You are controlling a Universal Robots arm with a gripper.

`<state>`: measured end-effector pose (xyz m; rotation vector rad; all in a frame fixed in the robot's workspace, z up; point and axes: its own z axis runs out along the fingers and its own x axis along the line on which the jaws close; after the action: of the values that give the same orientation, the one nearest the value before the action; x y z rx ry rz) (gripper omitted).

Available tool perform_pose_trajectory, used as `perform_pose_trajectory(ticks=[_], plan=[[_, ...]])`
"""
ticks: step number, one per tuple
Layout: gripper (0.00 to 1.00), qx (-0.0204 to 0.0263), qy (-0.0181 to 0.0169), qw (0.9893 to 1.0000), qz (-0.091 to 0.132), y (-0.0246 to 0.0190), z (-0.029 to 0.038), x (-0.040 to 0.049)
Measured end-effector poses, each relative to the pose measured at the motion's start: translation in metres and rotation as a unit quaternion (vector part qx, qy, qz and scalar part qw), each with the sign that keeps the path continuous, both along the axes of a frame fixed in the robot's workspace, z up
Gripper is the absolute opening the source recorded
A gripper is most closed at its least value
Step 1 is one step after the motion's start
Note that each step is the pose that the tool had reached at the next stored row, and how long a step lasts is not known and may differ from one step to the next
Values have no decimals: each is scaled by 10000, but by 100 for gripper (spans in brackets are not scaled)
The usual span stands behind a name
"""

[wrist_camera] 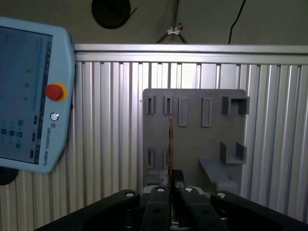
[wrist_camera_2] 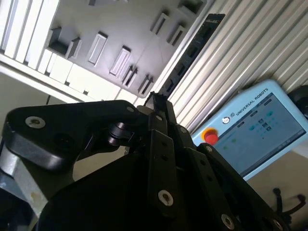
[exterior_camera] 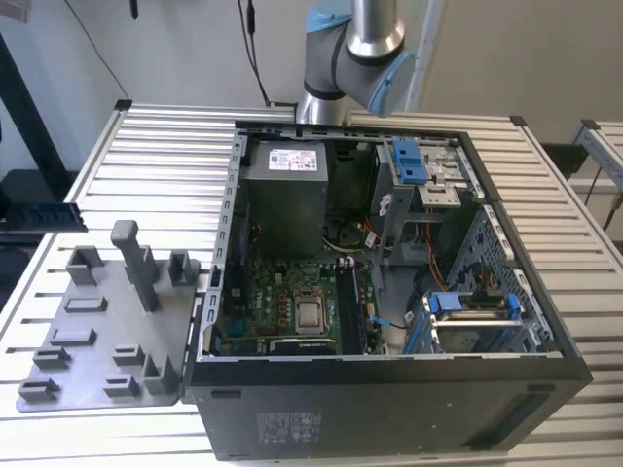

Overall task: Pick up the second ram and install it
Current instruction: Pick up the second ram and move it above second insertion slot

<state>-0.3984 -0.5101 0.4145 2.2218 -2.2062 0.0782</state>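
Pincer: clamped narrow on the second ram, with one black finger on each face of the board.
Ram position: held out from the fingertips, over the grey tray in the first wrist view, and beside it, over the slatted table, in the second.
Ram, hard to make out: in the first wrist view it is presented edge-on as a thin brown line. In the second wrist view it is seen as a dark narrow strip, so board colour and chips cannot be told.
Hidden parts: the gripped end of the ram is covered by the fingers. One edge of the tray is covered by the pincer body in the first wrist view.
Cut off: the teach pendant, light blue with a red button, is cropped by the frame edge in both wrist views. The arm is cropped at the upper edge of the exterior view, at the far side of the computer case.
Case contents: a grey power supply is mounted far inside. The motherboard, with its processor socket, is laid nearer. A drive cage with blue latches is fitted at the exterior view's right.
Memory slots: located just beside the socket. Whether a stick is seated cannot be told.
Tray: upright pegs and rectangular pockets are carried. It is placed on the slatted table, touching the case at the exterior view's left.
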Motion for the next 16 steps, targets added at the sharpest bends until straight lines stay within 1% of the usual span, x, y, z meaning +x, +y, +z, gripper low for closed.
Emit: perform_pose_trajectory(ticks=[11,16], plan=[[14,0,-1,10000,0,0,-1,306],[14,1,0,10000,0,0,-1,470]])
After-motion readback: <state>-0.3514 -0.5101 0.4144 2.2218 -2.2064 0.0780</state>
